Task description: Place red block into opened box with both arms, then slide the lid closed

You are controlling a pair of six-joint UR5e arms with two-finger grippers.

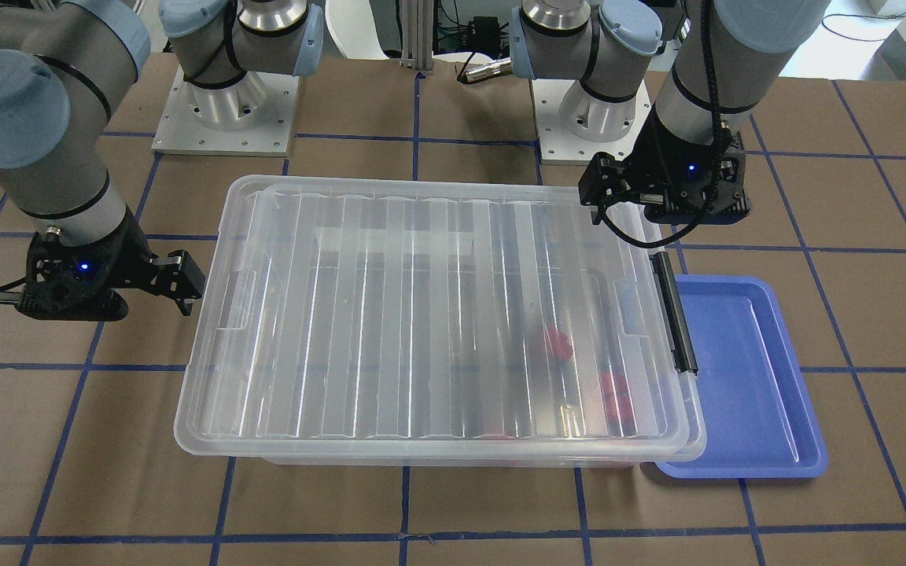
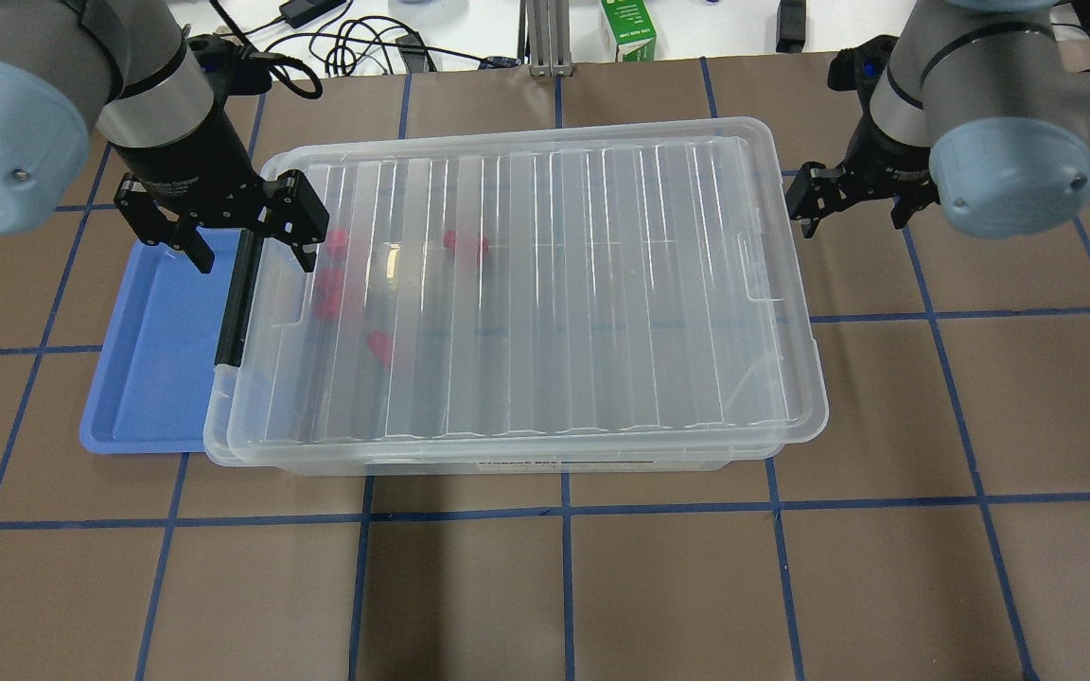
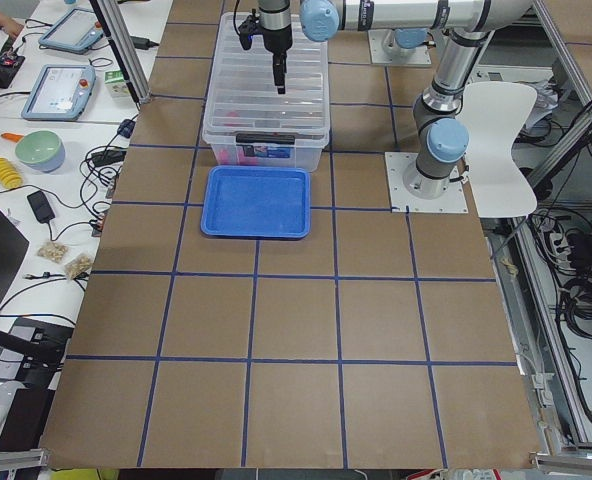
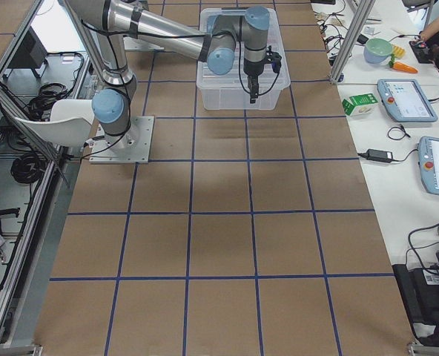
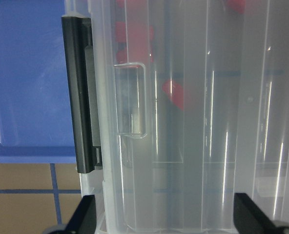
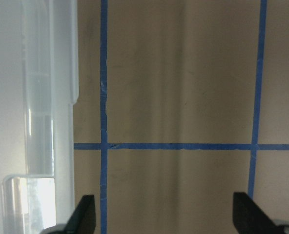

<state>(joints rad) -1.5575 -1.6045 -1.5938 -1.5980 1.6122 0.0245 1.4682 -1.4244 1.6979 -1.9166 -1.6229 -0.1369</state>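
The clear ribbed lid (image 2: 554, 284) lies over the clear box (image 2: 507, 461) and covers nearly all of it, overhanging a little at the robot's right end. Several red blocks (image 2: 465, 244) show blurred through the lid near the latch end, also red blocks (image 1: 557, 343) from the front. My left gripper (image 2: 247, 236) hangs open above the lid's handle notch (image 5: 130, 102) and the black latch (image 5: 81, 97), holding nothing. My right gripper (image 2: 848, 203) stands open beside the box's other short end, over bare table, apart from the box edge (image 6: 42, 97).
An empty blue tray (image 2: 157, 359) lies against the latch end of the box. Both arm bases (image 1: 225, 118) stand at the robot's side of the table. A green carton (image 2: 627, 28) and cables lie beyond the far edge. Brown table with blue tape lines surrounds the box.
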